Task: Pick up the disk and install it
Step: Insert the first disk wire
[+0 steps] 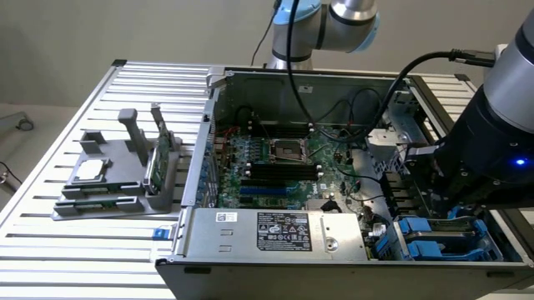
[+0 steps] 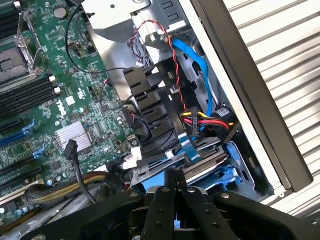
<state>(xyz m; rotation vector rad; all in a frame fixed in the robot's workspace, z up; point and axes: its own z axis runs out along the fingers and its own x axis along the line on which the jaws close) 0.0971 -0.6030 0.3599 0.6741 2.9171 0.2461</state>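
Geometry first: the disk (image 2: pixel 210 162) lies straight ahead of the gripper (image 2: pixel 173 181), just past its tips, low in the drive bay at the case corner, between the motherboard (image 2: pixel 45 100) and the case side wall (image 2: pixel 240 85). Its silver edge w/ blue carrier frame runs crosswise to the fingers, approx. from the board side toward the wall, so the long edge faces the pincer broadside. The fingers are drawn together, nearly meeting; a sliver of blue shows in the slit, but I can't tell whether they pinch part of the carrier or just bear on it. By its look the disk is already in the bay or nearly home. A red/yellow/black power lead (image 2: pixel 205 120) and a blue data cable (image 2: pixel 197 65) hang near, just beyond it. The ext. view adds the layout: the arm's wrist (image 1: pixel 492 156) stoops over the bay at that view's right, w/ blue plastic (image 1: pixel 434 244) below it, the PSU (image 1: pixel 276 231) alongside, and a grey parts fixture (image 1: pixel 117 181) well apart on the slatted table (image 1: pixel 50 250) at that view's left. The wrist view supplies the tip-to-disk detail.
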